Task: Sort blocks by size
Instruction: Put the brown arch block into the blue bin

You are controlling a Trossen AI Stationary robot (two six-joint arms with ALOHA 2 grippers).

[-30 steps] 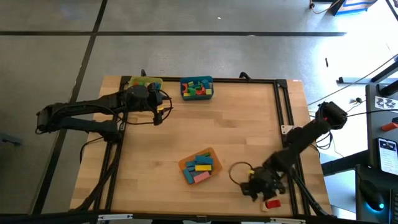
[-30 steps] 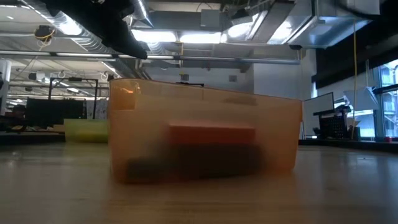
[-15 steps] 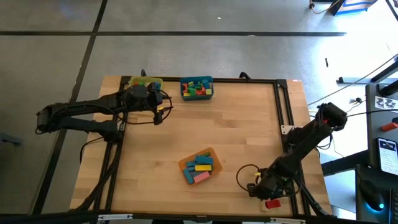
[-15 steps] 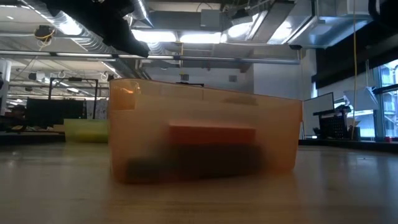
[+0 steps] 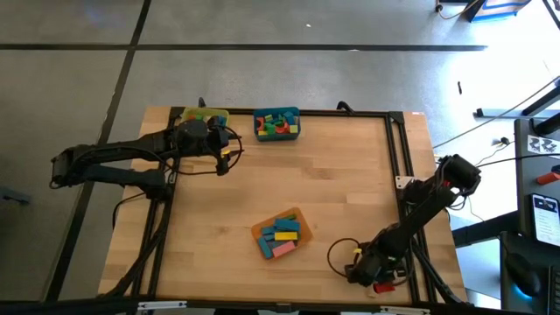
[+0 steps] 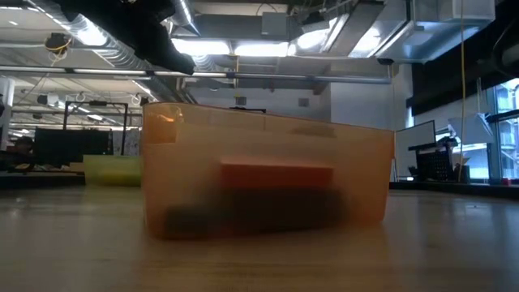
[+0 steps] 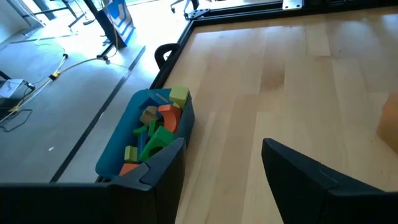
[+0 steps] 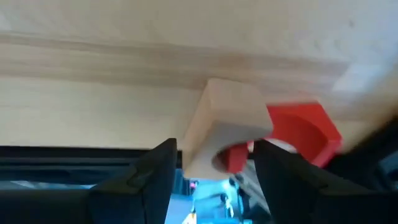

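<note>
A red block (image 5: 383,286) with an arched cut-out (image 8: 305,134) lies at the table's near right corner, beside a pale wooden piece (image 8: 227,124). My right gripper (image 5: 369,275) hangs low just over them, tipped down and open; in the right wrist view (image 8: 211,168) its fingers stand on either side of the pale piece, apart from it. Several blocks fill the teal bin (image 5: 276,124) and the orange bin (image 5: 282,233). My left gripper (image 5: 229,156) waits open above the table near the far left, looking at the teal bin (image 7: 118,155).
A yellow bin (image 5: 203,116) stands at the far left next to the teal one. The orange bin (image 6: 259,170) sits near the table's middle front. A dark frame rail (image 5: 398,157) runs along the right side. A cable loop (image 5: 339,254) hangs beside my right gripper.
My right gripper has sunk and gone toward the table's near edge, nearing the red block at the corner, tipping further downward. Its fingers stay apart. The left arm and the blocks have kept still.
</note>
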